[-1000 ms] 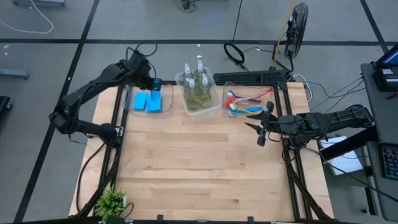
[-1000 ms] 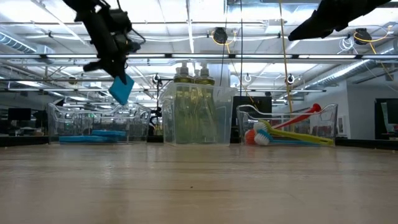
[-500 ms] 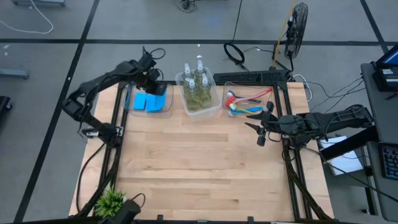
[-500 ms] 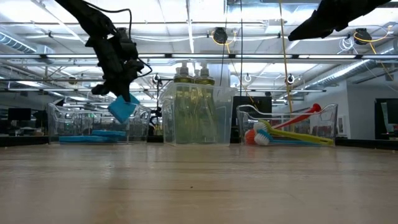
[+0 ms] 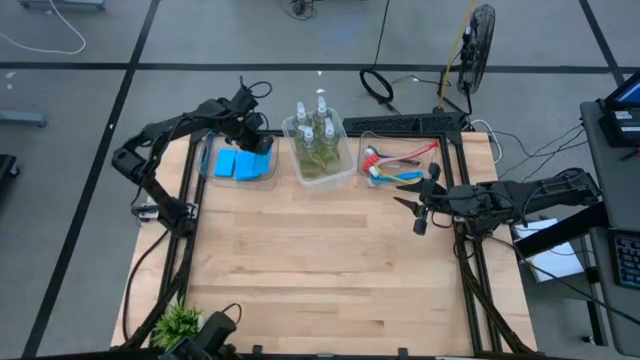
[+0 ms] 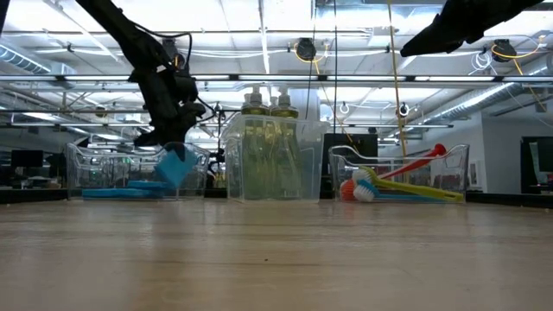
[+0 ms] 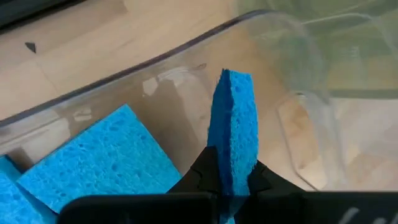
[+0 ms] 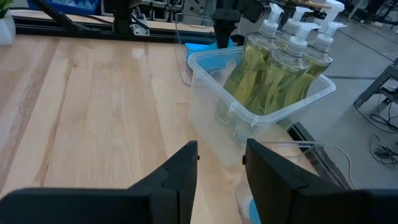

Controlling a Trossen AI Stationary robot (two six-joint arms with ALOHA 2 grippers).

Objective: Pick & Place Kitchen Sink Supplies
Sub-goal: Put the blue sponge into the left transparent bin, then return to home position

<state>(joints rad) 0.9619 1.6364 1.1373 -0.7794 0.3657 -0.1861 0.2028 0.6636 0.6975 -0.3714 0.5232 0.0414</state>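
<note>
Left bin [image 5: 262, 172] holds blue sponges [image 5: 236, 164]; middle bin [image 8: 261, 118] holds four pump bottles [image 8: 273, 68]; brushes [image 5: 395, 168] lie in the third bin. Left gripper [image 7: 231, 177] is clamped on one upright sponge [image 7: 234, 127] just above those sponges. Right gripper [image 8: 219, 168], jaws apart, holds nothing. No legible writing.

Held sponge [image 7: 235, 134]: its upper end is hidden between the left pincer's [image 7: 227, 180] fingers.
Sponges in the bin [image 5: 236, 165]: partly covered from above by the left pincer; the count cannot be told.
Brushes [image 5: 392, 166]: beside the right pincer [image 5: 418, 205], tangled; the number cannot be made out.
</note>
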